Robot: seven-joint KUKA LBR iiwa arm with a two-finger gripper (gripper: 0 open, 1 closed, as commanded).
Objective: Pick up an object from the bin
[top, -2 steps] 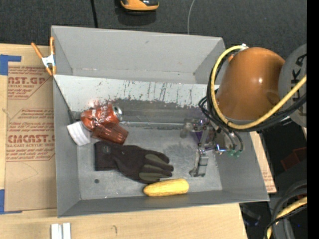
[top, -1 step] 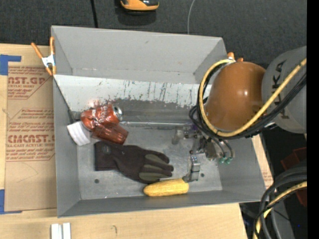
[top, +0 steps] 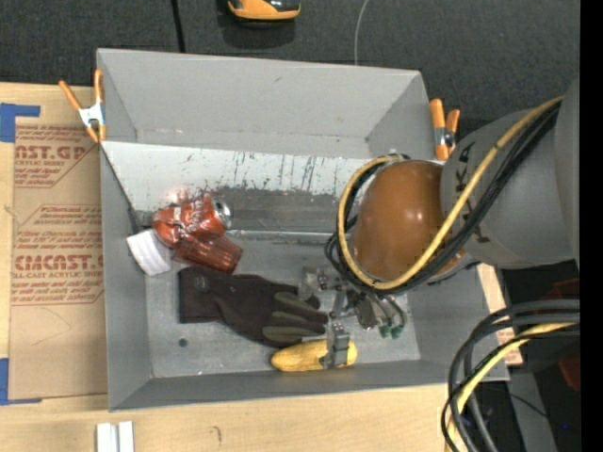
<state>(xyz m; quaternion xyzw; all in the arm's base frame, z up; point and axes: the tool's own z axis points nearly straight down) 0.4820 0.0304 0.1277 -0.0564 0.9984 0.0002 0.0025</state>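
My gripper (top: pixel 335 343) hangs low at the front right of the bin, its fingers reaching down onto the right end of a yellow banana (top: pixel 301 357) that lies along the front wall. One finger tip overlaps the banana; whether it is clamped I cannot make out. Just left of the gripper a dark brown glove (top: pixel 240 306) lies flat on the floor, its fingers pointing toward the gripper.
A crushed red drink can (top: pixel 193 231) and a white cap-like piece (top: pixel 148 251) rest at the left of the bin. The arm's orange dome and cables cover the right part of the bin.
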